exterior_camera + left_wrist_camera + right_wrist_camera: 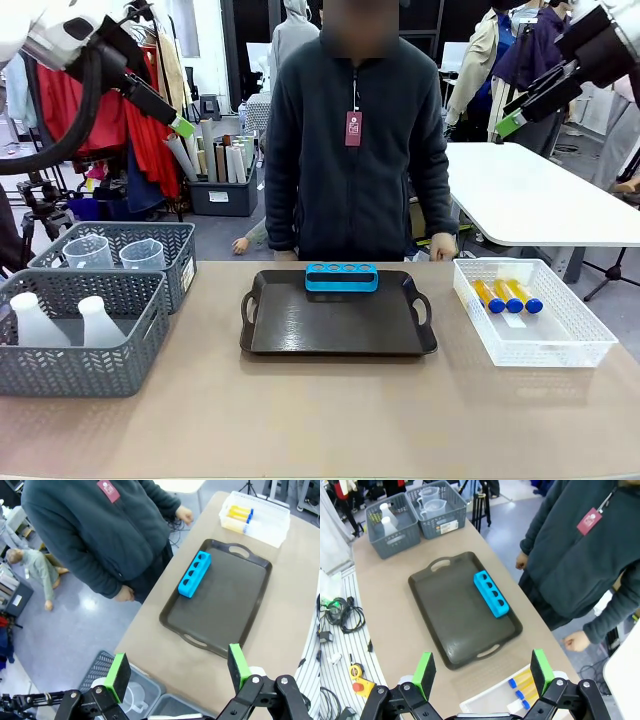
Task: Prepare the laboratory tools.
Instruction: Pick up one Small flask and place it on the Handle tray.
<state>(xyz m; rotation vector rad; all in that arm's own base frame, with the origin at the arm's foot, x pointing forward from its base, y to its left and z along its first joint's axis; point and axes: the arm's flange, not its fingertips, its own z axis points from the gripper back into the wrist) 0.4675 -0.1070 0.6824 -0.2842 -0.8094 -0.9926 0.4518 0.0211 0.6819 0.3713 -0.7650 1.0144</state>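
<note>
Tabletop (330,420) is tan, with a person (350,150) standing at its far edge, frame centre. Left tool (177,669) sits upper left and right tool (483,671) upper right in the front view. Both are high above everything, jaws wide apart, empty. Tray (300,330) at centre, blue rack (341,277) along its far side. Two flasks (35,322) in near grey basket (80,372), lower left. Two jugs (142,255) in far grey basket (182,262) just behind it. Three tubes (508,296) lie side by side in white basket (560,345), right of frame.
</note>
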